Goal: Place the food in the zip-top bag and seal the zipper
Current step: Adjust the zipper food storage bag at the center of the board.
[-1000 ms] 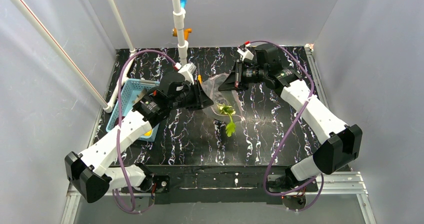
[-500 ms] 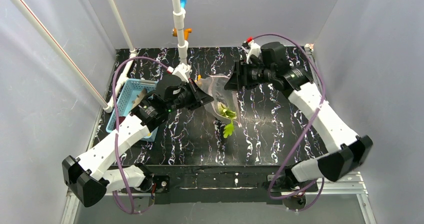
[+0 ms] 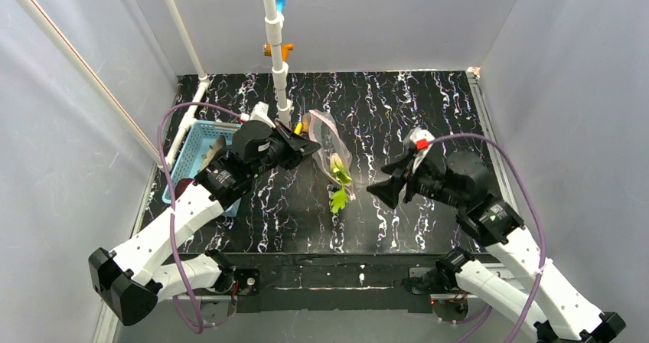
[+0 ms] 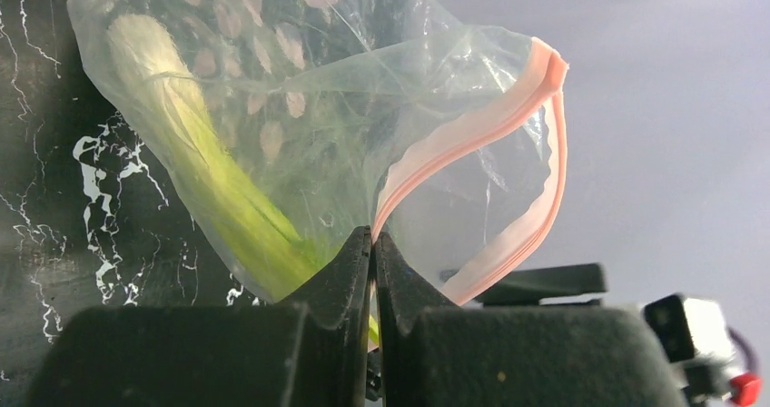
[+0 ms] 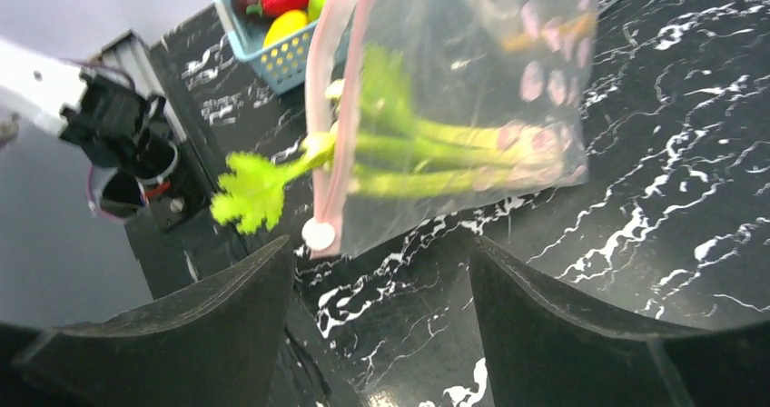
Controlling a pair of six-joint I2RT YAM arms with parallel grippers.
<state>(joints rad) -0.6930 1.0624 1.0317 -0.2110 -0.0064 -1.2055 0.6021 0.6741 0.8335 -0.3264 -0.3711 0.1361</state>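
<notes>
The bag [image 4: 300, 89] is showing as thin, clear, glossy plastic film; the zipper [image 4: 472, 133] is appearing as smooth, matt pink plastic; the table [image 5: 672, 134] is gleaming like polished black marble; the basket [image 5: 277, 62] is looking like blue plastic mesh.

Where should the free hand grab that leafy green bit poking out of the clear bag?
Probably the stalk of the long green-and-white toy celery, just outside the pinkish-red zipper strip of the clear plastic bag: likely firmer than the frilly tip. It juts from the mouth toward the near edge, beside the open right hand, so approach from there. The left hand pinches the strip.
</notes>
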